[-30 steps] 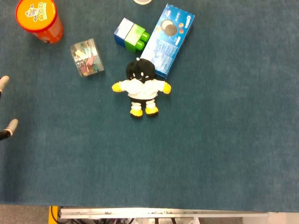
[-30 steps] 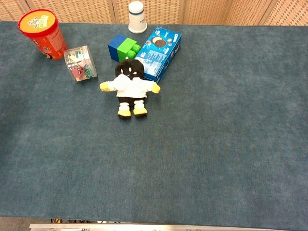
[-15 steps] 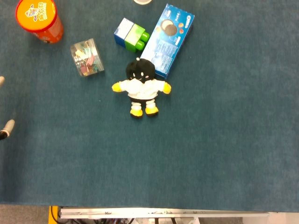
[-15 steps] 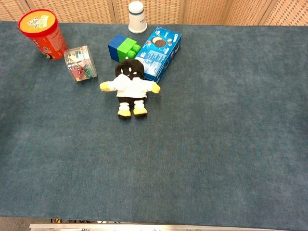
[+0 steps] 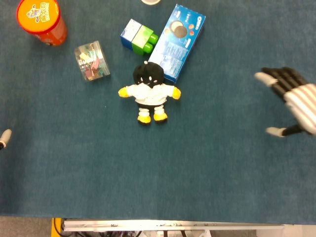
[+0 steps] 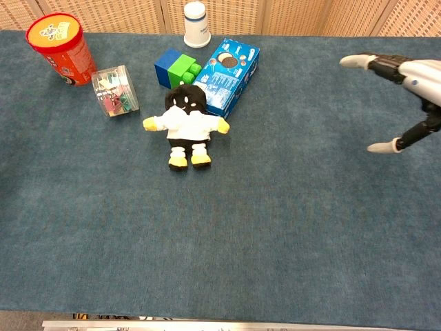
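Note:
My right hand (image 5: 292,101) reaches in over the blue cloth from the right edge, fingers spread and holding nothing; the chest view shows the same right hand (image 6: 406,83) with its thumb well apart from the fingers. It is far right of a plush toy (image 5: 149,94) (image 6: 186,124) with a black head, white shirt and yellow feet, lying on its back. Of my left hand (image 5: 4,137) only one fingertip shows at the left edge.
Behind the toy lie a blue cookie box (image 5: 177,42), a blue-and-green block (image 5: 139,38) and a clear box of coloured clips (image 5: 92,61). A red can with an orange lid (image 5: 42,19) stands far left, a white bottle (image 6: 197,24) at the back.
My right hand has come into view from the right. My left hand has drawn back leftward; only one fingertip remains visible. The objects have not moved.

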